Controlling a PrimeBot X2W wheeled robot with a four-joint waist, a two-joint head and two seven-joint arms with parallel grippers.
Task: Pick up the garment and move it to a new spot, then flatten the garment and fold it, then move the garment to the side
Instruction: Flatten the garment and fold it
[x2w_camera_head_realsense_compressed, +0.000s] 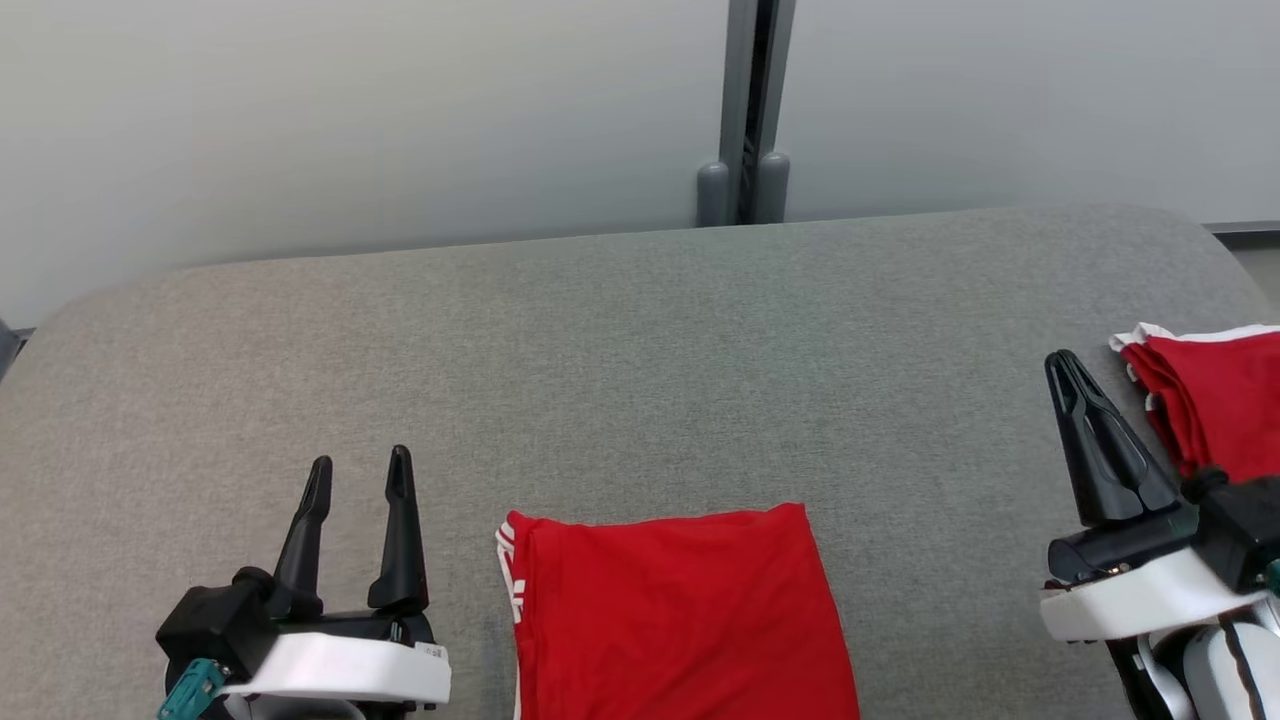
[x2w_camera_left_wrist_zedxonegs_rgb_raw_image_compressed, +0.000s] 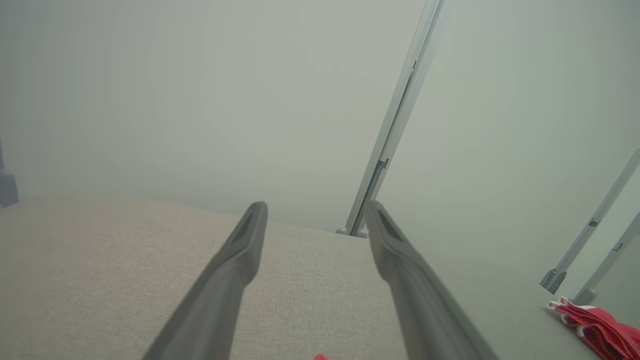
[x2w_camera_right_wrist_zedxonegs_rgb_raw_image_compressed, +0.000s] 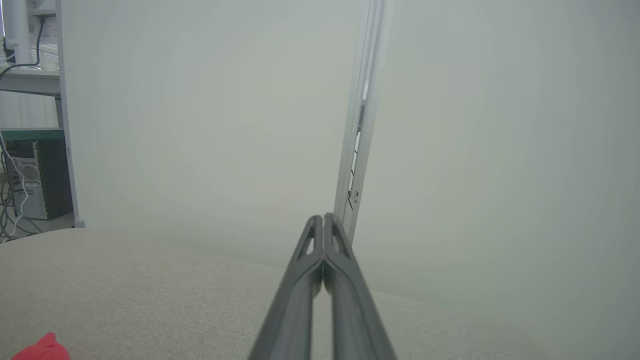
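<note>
A red garment (x2w_camera_head_realsense_compressed: 680, 620) with white side stripes lies folded flat on the grey table (x2w_camera_head_realsense_compressed: 620, 340), at the near edge between my two arms. My left gripper (x2w_camera_head_realsense_compressed: 360, 470) hovers to its left, open, with nothing between its fingers (x2w_camera_left_wrist_zedxonegs_rgb_raw_image_compressed: 235, 260). My right gripper (x2w_camera_head_realsense_compressed: 1065, 365) stands at the right, shut and empty, its fingers (x2w_camera_right_wrist_zedxonegs_rgb_raw_image_compressed: 322, 240) pressed together. A sliver of the garment (x2w_camera_right_wrist_zedxonegs_rgb_raw_image_compressed: 42, 349) shows low left in the right wrist view, and a speck of the garment (x2w_camera_left_wrist_zedxonegs_rgb_raw_image_compressed: 320, 357) shows at the bottom edge of the left wrist view.
A pile of folded red clothes (x2w_camera_head_realsense_compressed: 1215, 400) with white trim lies at the table's right edge, just beyond my right gripper; the same pile (x2w_camera_left_wrist_zedxonegs_rgb_raw_image_compressed: 595, 327) appears in the left wrist view. Pale partition panels with a grey post (x2w_camera_head_realsense_compressed: 745, 110) stand behind the table.
</note>
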